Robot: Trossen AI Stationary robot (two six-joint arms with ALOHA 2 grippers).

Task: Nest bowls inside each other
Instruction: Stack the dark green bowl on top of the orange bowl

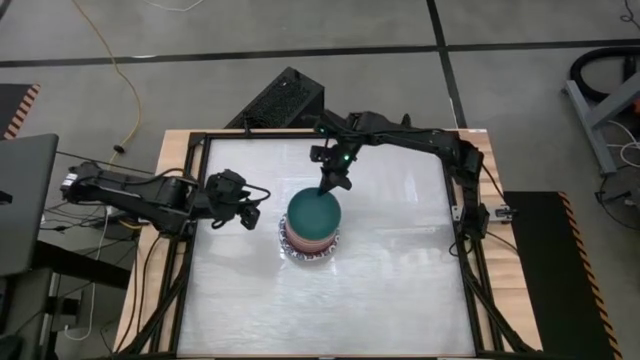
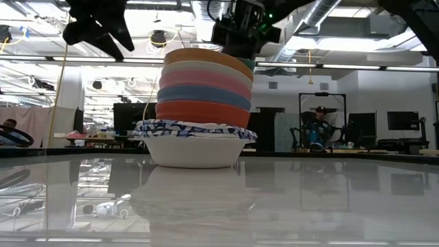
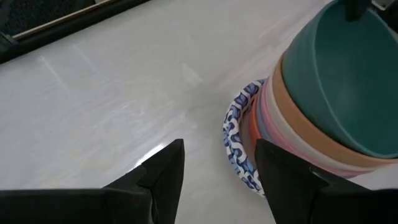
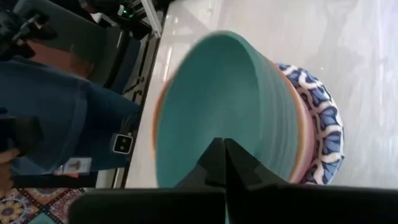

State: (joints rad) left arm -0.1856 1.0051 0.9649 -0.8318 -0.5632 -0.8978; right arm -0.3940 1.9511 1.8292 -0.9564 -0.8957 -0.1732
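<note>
The bowls stand nested in one stack (image 1: 313, 225) at the table's middle. At the bottom are white bowls with blue-patterned rims (image 2: 195, 132). Above them come a red (image 2: 202, 113), a blue, a pink, a cream and an orange bowl (image 2: 206, 56). A green bowl (image 4: 205, 106) sits on top, open side up. My right gripper (image 1: 331, 186) is shut, and its tips are at the green bowl's far side. My left gripper (image 3: 217, 180) stands open just left of the stack, above the table, with the patterned rim (image 3: 239, 143) right ahead of its fingers. My right gripper points its shut fingertips (image 4: 224, 149) down at a slant from the table's far side, toward the green bowl's far rim (image 3: 348, 25). I cannot tell whether the tips touch the bowl.
The white tabletop (image 1: 390, 290) lies inside a black frame (image 1: 190, 250). A black device (image 1: 280, 100) lies beyond the far edge and a laptop (image 1: 20, 200) off the left side. A person (image 2: 317, 127) sits in the room behind.
</note>
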